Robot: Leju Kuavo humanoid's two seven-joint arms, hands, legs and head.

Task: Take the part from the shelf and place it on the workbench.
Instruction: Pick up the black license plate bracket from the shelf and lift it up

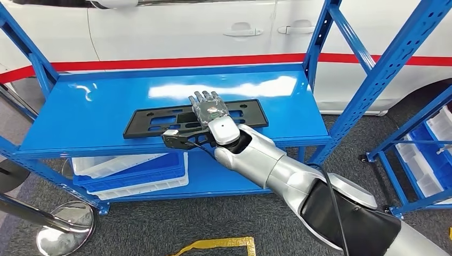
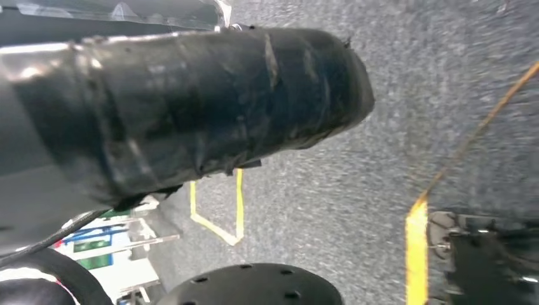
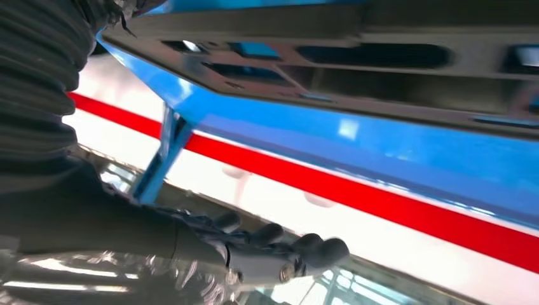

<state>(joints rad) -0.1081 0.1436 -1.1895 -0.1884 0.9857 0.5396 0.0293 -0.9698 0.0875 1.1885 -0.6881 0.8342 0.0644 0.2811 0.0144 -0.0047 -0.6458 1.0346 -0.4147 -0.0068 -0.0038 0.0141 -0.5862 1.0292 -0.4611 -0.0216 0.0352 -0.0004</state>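
Part (image 1: 194,120): flat black slotted plate, lying centre frame on the blue shelf (image 1: 96,114). Head view: right hand (image 1: 209,109) over the plate's middle, fingers extended and apart, holding nothing. Judged step: the reach; next calls for closing on the plate's near edge. Whether the palm touches the plate is hard to tell.

Left wrist view: left hand (image 2: 184,108) is a dark blurred mass, upper left; open or closed, cannot tell.

Right wrist view: fingers (image 3: 279,244) at lower centre, plate across the top, apart.
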